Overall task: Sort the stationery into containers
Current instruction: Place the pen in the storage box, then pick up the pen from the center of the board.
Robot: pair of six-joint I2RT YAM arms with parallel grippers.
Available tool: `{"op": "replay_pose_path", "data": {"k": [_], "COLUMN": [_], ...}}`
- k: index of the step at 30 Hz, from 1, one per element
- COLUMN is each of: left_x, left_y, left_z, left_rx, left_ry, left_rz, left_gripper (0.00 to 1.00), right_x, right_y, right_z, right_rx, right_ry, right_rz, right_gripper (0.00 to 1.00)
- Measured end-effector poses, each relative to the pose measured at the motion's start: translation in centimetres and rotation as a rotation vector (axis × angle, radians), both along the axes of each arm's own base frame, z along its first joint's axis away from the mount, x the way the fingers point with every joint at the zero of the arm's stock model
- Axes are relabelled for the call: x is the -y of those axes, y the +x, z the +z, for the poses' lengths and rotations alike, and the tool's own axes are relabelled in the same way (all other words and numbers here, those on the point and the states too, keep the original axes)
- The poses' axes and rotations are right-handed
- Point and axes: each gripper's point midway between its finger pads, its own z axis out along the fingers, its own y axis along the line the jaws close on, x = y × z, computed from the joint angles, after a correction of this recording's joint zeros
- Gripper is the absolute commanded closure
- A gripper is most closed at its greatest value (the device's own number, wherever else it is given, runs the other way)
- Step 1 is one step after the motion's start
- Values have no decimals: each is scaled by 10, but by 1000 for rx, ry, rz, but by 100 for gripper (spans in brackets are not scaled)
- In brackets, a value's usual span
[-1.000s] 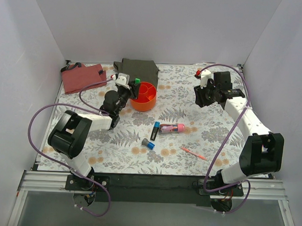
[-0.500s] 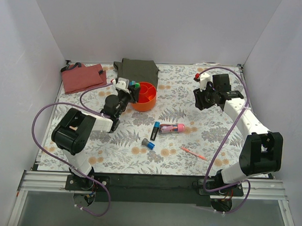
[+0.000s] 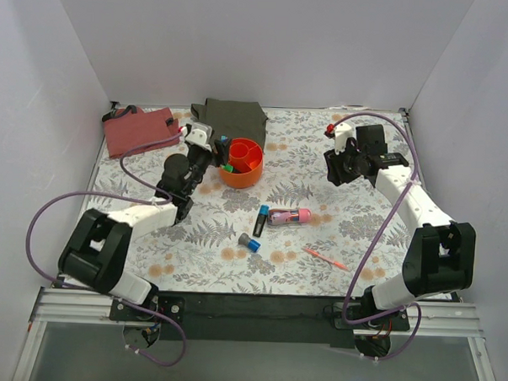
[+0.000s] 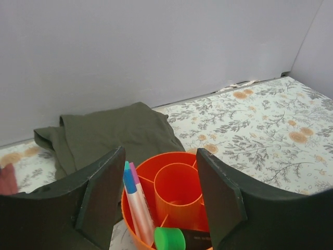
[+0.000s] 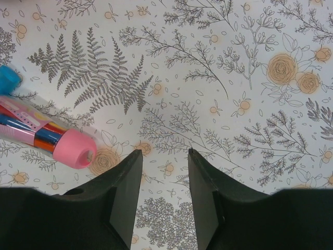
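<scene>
The orange bowl (image 3: pixel 245 161) with dividers and a central cup (image 4: pixel 178 187) stands at the back centre. My left gripper (image 3: pixel 212 151) hovers at its left rim, open, nothing between the jaws (image 4: pixel 160 156). Inside the bowl lie white pens with blue and pink caps (image 4: pixel 136 200) and a black marker with a green cap (image 4: pixel 169 240). On the mat lie a blue-capped black marker (image 3: pixel 260 219), a fat pink tube (image 3: pixel 289 216), a short blue-grey cylinder (image 3: pixel 250 242) and an orange-red pen (image 3: pixel 325 259). My right gripper (image 3: pixel 339 163) is open above bare mat (image 5: pixel 164 156), the pink tube (image 5: pixel 47 138) to its left.
A folded olive-green cloth (image 3: pixel 230 115) lies just behind the bowl, and a folded red cloth (image 3: pixel 140 128) at the back left. White walls close in the mat on three sides. Purple cables loop beside both arms.
My left gripper has opened and the green-capped marker it held now lies in the bowl. The left arm has swung a little to the left. The right arm has barely moved.
</scene>
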Motion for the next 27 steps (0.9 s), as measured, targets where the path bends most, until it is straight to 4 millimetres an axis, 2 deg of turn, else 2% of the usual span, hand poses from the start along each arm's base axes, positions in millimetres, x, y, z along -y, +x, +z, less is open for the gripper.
{"op": "replay_pose_path", "data": {"k": [3, 6, 8, 9, 11, 15, 19, 21, 23, 27], "left_x": [0, 21, 35, 41, 52, 64, 65, 64, 65, 74], "left_y": [-13, -41, -62, -74, -94, -135, -159, -161, -160, -149], "left_z": [33, 69, 79, 76, 57, -30, -97, -119, -131, -135], "left_rx": [15, -22, -63, -102, -204, -493, -701, -771, -817, -825], "left_ry": [25, 80, 105, 118, 146, 238, 334, 366, 388, 425], "left_rz": [-33, -207, -331, -391, -482, -601, -633, -629, -621, -612], "left_gripper": [43, 44, 44, 44, 41, 42, 49, 54, 58, 58], "right_x": [1, 1, 3, 3, 4, 8, 11, 10, 8, 5], "right_y": [1, 4, 4, 4, 3, -4, -16, -19, -22, -26], "right_z": [1, 6, 8, 10, 15, 28, 33, 33, 31, 25], "right_rx": [4, 20, 27, 31, 39, 58, 54, 49, 42, 26], "right_ry": [-5, -9, -12, -12, -3, 39, 80, 96, 108, 122], "right_rz": [-2, -6, -12, -17, -36, -77, -105, -105, -100, -88], "right_gripper": [51, 51, 51, 50, 50, 50, 50, 52, 53, 53]}}
